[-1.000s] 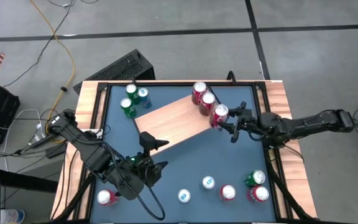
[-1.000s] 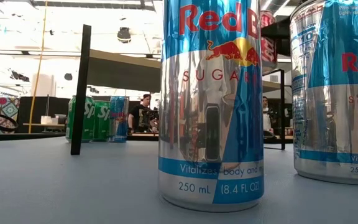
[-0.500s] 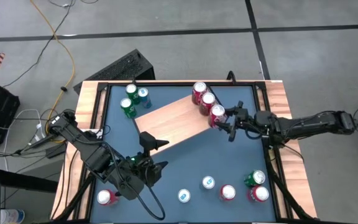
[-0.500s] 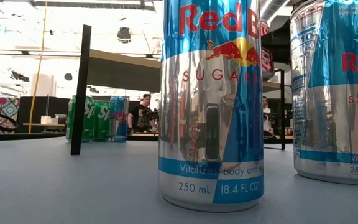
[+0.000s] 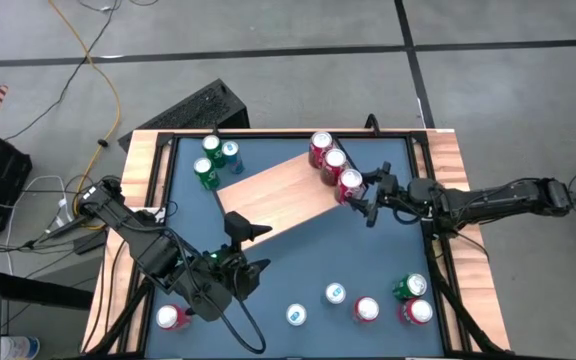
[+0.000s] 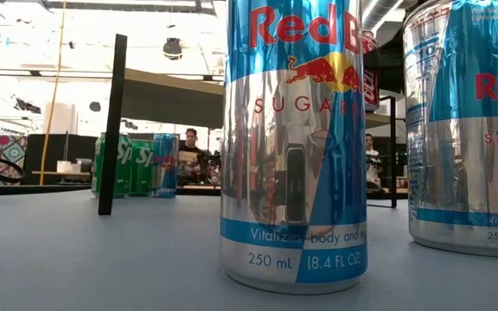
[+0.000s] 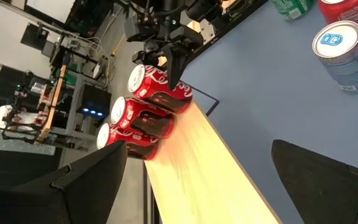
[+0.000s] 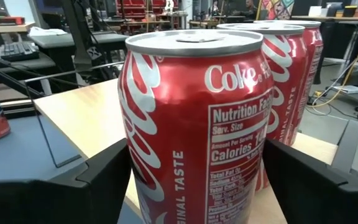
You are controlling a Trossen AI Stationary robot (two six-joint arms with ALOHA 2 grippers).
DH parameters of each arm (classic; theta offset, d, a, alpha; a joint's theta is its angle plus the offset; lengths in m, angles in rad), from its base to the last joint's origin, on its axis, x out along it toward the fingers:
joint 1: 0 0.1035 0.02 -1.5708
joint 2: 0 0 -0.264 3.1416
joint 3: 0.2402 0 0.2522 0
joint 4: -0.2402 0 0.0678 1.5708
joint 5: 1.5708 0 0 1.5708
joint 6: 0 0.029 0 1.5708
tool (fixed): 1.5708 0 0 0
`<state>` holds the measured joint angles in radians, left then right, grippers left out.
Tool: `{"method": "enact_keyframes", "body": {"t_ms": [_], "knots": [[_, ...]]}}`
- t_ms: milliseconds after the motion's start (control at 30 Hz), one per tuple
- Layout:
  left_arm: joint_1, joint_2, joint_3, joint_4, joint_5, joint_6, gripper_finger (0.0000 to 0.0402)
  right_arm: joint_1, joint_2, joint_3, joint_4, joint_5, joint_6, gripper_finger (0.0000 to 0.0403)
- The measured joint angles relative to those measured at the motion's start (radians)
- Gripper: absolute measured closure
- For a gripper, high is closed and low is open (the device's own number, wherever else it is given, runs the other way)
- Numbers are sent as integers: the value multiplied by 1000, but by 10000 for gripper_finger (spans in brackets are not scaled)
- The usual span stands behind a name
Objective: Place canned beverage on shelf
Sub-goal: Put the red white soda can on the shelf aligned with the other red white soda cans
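A red Coke can (image 8: 197, 124) stands upright on its base at the right end of the light wood shelf (image 5: 278, 195). It is the nearest of three red cans in a row (image 5: 349, 181). My right gripper (image 5: 366, 195) reaches in level from the table's right. It is open, with one finger on each side of this can (image 7: 160, 87). My left gripper (image 5: 251, 250) hangs open over the table's near left part, away from the cans. My right gripper's fingers (image 8: 104, 186) stand level on either side of the can's lower wall (image 8: 185, 180), coming from the table's right. I cannot tell whether they touch it. The can rests upright on the shelf board.
Two green cans (image 5: 208, 170) and a blue one (image 5: 230, 152) stand at the far left. Several cans stand along the near edge, among them a red one (image 5: 173, 317) and a green one (image 5: 409, 288). Tall Red Bull cans (image 6: 292, 138) fill the low view.
My right gripper has shifted a little toward the table's left with the red can, bringing it closer to the two other cans on the shelf. My left arm has kept still.
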<state>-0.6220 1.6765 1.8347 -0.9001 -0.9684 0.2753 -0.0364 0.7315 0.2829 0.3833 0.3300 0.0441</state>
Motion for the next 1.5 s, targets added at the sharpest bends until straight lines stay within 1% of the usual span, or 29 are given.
{"method": "enact_keyframes", "body": {"t_ms": [300, 833, 1033, 1267, 1367, 1500], "knots": [[0, 0, 0, -1, 0, -1, 16, 0, 0, 0, -6, 34, -19, 56], [0, 0, 0, -7, 0, -3, 16, 0, -19, 0, -24, 37, -51, 55], [0, 0, 0, -8, 0, -3, 16, 0, -28, 48, -174, 39, -53, 55], [0, 0, 0, -8, 0, -3, 16, 0, -24, 115, -281, 41, -55, 55], [0, 0, 0, -8, 0, -6, 16, 0, -25, 129, -324, 63, -53, 55], [0, 0, 0, -8, 0, -7, 16, 0, -24, 136, -346, 67, -56, 55]]}}
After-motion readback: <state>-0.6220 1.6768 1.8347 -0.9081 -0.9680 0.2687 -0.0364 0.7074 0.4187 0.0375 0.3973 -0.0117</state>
